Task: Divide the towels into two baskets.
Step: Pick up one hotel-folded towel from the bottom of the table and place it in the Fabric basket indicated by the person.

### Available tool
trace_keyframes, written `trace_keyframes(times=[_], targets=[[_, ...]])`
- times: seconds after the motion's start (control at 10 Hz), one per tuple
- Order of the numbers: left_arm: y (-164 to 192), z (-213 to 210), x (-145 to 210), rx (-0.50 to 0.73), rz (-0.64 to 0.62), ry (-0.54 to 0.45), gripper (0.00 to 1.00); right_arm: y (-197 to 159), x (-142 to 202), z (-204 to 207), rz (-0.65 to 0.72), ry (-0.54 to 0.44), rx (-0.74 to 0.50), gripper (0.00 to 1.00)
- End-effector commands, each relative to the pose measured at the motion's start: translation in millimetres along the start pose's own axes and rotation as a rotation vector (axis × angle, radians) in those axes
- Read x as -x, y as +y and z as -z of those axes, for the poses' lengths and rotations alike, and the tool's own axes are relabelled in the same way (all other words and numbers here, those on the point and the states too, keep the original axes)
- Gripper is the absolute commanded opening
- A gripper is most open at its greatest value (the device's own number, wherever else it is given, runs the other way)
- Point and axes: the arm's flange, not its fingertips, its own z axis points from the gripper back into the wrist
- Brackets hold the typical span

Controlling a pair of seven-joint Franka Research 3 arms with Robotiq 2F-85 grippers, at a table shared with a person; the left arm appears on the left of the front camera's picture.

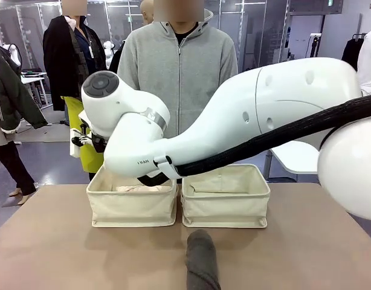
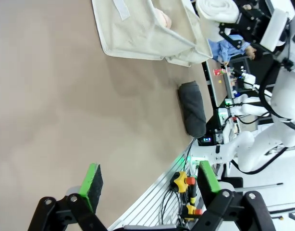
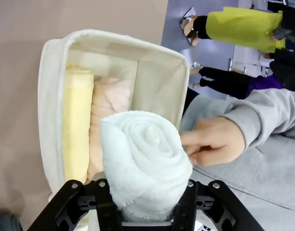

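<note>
Squeezing the white towel (image 3: 145, 168) across its middle, the right gripper (image 3: 147, 206) has its jaws pressed into the roll, which hangs above the left basket (image 3: 114, 41). The cloth bulges around the fingers, so I judge it to be soft, light and springy. It would not break or slip, but it could unroll if taken by a loose end. A grip across the middle of the roll, tight enough to dent it, looks the safest hold.

The yellow towel (image 3: 76, 125) and pink towel (image 3: 109, 110) lie side by side inside that basket. The grey towel (image 2: 192, 108) lies on the table (image 1: 64, 241), in front of the right basket (image 1: 226, 211) and apart from it. It is likely just as soft and should be taken across its middle. The left gripper (image 2: 150, 178) hovers over the table with its jaws spread wide and holds nothing.

A person's hand (image 3: 215, 142) reaches to the white roll's edge, but I cannot tell whether its fingertips touch it. In the front view the right arm covers its own gripper and much of the left basket's inside. Too little of the right basket's inside shows to say what it holds. The grey towel is cut off by the bottom edge there.
</note>
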Motion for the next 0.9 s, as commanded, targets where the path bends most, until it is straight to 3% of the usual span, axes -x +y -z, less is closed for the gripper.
trace_keyframes(times=[0.0,0.3,0.6,0.8], targets=[[-3,-3,0,0.009,0.012,-0.013,1.00,8,-6,9,-0.028,-0.011,0.021,0.41],[-3,-3,0,0.009,0.012,-0.013,1.00,23,-8,31,-0.054,0.030,0.005,0.41],[-3,-3,0,0.009,0.012,-0.013,1.00,30,-9,32,-0.067,0.030,-0.007,1.00],[-3,-3,0,0.009,0.012,-0.013,1.00,30,-7,30,-0.069,0.036,-0.008,1.00]])
